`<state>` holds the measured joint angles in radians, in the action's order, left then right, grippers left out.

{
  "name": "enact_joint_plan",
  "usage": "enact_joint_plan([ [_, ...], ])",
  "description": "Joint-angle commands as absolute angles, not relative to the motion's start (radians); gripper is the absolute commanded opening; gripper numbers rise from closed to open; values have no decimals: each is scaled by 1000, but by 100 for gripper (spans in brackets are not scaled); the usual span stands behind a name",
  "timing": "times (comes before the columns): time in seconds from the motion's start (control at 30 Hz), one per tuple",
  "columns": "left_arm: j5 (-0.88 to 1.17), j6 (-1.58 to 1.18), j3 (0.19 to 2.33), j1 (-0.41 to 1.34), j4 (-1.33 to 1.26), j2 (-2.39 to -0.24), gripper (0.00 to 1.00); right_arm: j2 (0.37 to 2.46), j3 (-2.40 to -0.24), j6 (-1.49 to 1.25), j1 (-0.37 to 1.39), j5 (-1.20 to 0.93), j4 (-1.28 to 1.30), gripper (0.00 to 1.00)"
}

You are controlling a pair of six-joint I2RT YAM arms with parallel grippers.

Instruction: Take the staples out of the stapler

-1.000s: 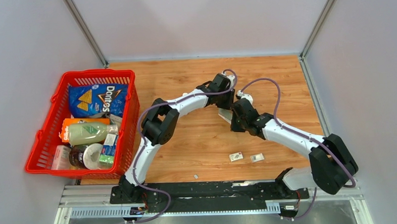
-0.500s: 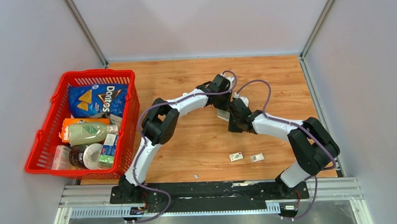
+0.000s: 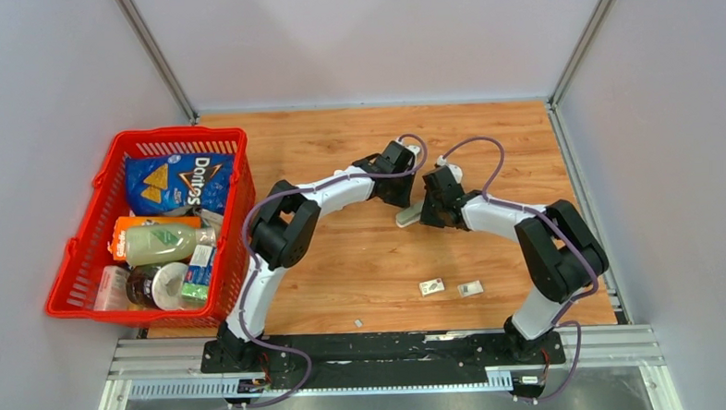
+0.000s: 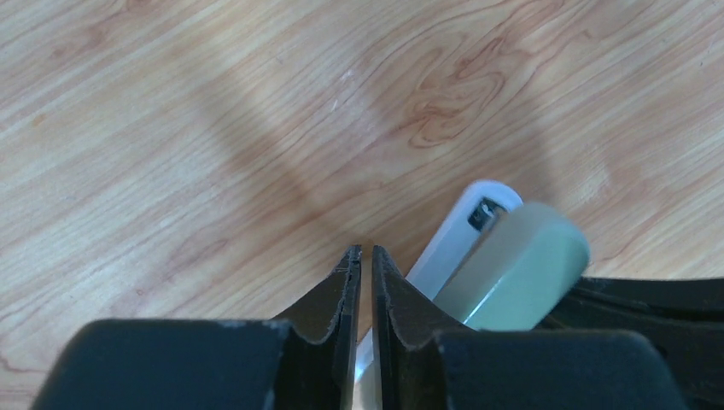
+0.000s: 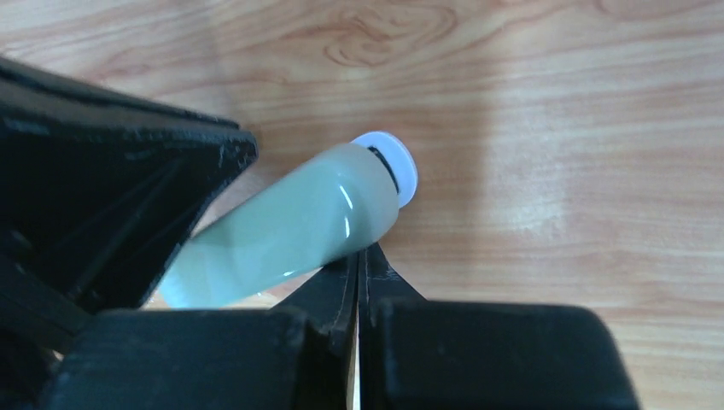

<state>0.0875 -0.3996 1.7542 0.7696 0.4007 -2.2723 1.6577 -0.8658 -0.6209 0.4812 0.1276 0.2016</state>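
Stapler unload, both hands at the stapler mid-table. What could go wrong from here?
1. The right hand is shut, its tips seemingly against the smooth green top of the stapler, not round it; the stapler may slide away.
2. The left hand stands a slit apart beside the stapler, not over it, so it might pinch nothing.
3. Both hands crowd the stapler and may knock together.

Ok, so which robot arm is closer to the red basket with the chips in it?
Left. The left gripper is right of the red basket, mid-table at the stapler. The right gripper is farther right, just past the stapler.
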Motion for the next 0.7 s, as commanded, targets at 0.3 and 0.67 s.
enact_joint_plan([
  [0.3,43,-406,1591,770,462,-2112,16,1735,-999,-606,469,147,235,0],
  [0.67,14,-397,1597,772,512,-2033,36,1507,-966,-577,469,285,379,22],
])
